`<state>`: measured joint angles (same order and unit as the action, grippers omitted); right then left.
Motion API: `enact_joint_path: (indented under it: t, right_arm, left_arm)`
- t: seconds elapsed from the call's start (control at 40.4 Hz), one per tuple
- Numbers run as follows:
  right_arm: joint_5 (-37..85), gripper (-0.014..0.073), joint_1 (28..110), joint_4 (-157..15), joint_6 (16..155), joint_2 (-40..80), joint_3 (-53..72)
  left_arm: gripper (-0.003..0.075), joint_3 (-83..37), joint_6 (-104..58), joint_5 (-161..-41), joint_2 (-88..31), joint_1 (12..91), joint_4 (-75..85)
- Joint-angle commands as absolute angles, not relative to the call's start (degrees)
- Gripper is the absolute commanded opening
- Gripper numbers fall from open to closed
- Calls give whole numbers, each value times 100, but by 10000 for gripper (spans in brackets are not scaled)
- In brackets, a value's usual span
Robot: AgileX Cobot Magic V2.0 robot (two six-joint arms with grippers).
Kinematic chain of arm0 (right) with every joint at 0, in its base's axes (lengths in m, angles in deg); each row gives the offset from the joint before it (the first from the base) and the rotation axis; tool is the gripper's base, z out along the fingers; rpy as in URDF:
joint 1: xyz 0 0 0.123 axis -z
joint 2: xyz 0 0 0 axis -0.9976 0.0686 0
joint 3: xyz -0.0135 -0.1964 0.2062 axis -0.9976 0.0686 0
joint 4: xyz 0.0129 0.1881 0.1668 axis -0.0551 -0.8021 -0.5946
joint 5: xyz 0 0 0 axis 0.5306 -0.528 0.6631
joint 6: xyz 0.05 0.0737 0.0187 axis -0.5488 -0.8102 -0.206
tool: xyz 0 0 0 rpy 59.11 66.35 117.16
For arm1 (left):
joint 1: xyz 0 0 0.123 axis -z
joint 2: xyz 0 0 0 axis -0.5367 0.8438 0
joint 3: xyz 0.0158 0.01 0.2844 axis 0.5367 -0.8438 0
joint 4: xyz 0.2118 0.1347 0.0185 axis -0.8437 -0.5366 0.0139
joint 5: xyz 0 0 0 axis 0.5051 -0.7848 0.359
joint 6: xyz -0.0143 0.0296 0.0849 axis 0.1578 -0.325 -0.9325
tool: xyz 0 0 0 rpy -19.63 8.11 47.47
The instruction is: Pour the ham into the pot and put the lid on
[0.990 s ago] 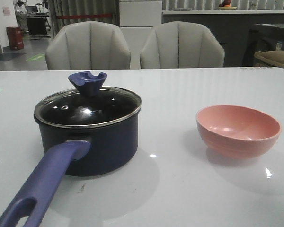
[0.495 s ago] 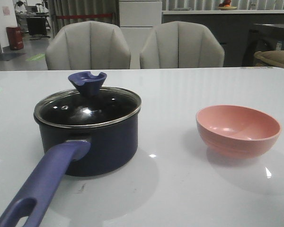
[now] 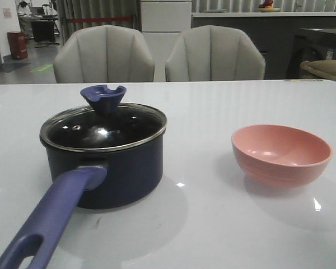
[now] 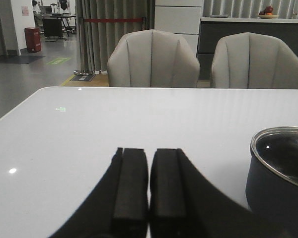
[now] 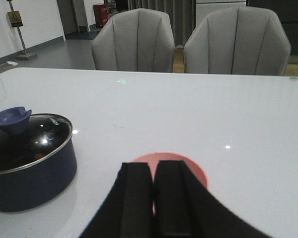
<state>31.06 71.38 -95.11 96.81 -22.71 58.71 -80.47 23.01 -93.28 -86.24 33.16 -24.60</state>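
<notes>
On the glossy white worktop (image 3: 224,224) the pot (image 3: 123,171) sits at the left of the front view, dark navy and round, with the lid (image 3: 103,128) seated on its rim. Its long purple-blue handle (image 3: 53,216) runs toward the camera and is cut off at the frame's lower edge, only part of the end hole showing. Glare on the glass and the black interior make the contents hard to read from the front; in the right wrist view a faint orange speck (image 5: 37,156) under the glass may be ham, though it is too small to tell. The notched purple-blue knob (image 3: 103,98) stands at the lid's far side, and a steel band rims the glass.

Well to the right sits the pink bowl (image 3: 281,154), smooth and matte, its visible interior showing only highlights.

Neither arm appears in the front view. The left wrist view alone shows the left hand (image 4: 149,186), its black pads pressed together on nothing, with the pot cropped at that frame's edge. The right wrist view shows the right hand (image 5: 154,198) likewise clenched and empty, its fingers covering much of the bowl beyond them.

Two grey padded chairs (image 3: 157,56) stand behind the worktop.
</notes>
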Motion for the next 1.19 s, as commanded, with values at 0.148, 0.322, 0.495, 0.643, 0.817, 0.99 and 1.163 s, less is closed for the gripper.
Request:
enact_joint_path:
  t: [0.148,0.322,0.495,0.643,0.817,0.99,1.163]
  right_arm:
    - [3606,162,7305,-7065,8068,-2607,5853]
    - [3893,162,7773,-6120,6844,-3296,6477]
    - [3965,162,7881,-5494,6082,-3890,7068]
    - [3760,162,7900,-5387,5969,-4025,7125]
    - [3760,162,7968,-5387,5969,-4025,7125]
    - [3753,162,7967,-5387,5969,-4030,7125]
    - [3747,162,7967,-5387,5969,-4030,7125]
  left_arm:
    - [113,-8162,2313,-8838,-8741,3316,-2454]
    - [113,-8162,2313,-8838,-8741,3316,-2454]
    - [113,-8162,2313,-8838,-8741,3316,-2454]
    - [113,-8162,2313,-8838,-8741,3316,-2454]
    - [113,-8162,2313,-8838,-8741,3316,-2454]
    - [113,-8162,2313,-8838,-8741,3316,-2454]
    - [113,-8162,2313,-8838,-8741,3316,-2454]
